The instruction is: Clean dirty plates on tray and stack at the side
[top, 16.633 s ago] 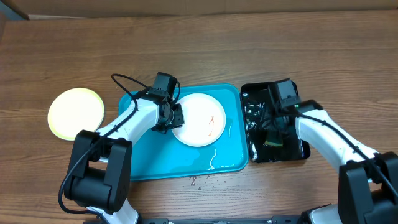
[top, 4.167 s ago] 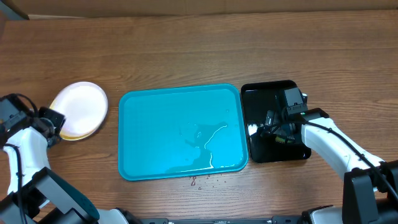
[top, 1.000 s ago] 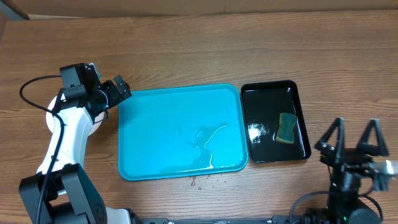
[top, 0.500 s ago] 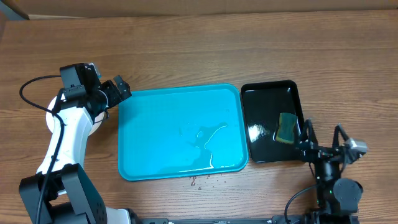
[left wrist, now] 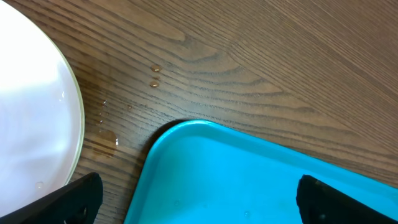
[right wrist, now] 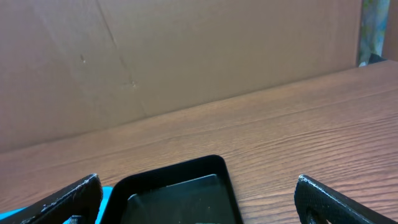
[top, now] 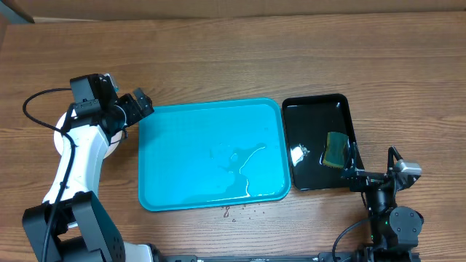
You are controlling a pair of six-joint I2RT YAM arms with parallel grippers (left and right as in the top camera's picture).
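Left gripper (top: 137, 110): jaws spread wide, nothing between them. It hovers over the tray's far-left corner, fingers (left wrist: 74, 199) straddling the cyan rim.

Outward from it: the plates (left wrist: 31, 118) lie just to the robot's left of this gripper, off the tray (top: 211, 153) and on the worktop (top: 233, 58), rim near the tray corner but apart from it. They are round, so there is no long axis to line up. The tray's long axis runs left to right. The left arm is by far the nearer one.

Right gripper (top: 373, 173): also spread and empty. It is drawn in close to its base, beside the near edge of the black tray (top: 309, 124), where the sponge (top: 336, 149) lies.

Judgement: the tray carries no plates, only water streaks, so the work looks done or nearly so. Any next move must lift clear without knocking the stack.

View comparison: overhead hides most of the plates under the left forearm. The left wrist view shows a clean white top face, a pale greenish rim edge, and water drops on the wood between plate and tray. Number of plates in the stack: cannot tell. The right wrist view shows the black tray's far end and a cardboard wall.
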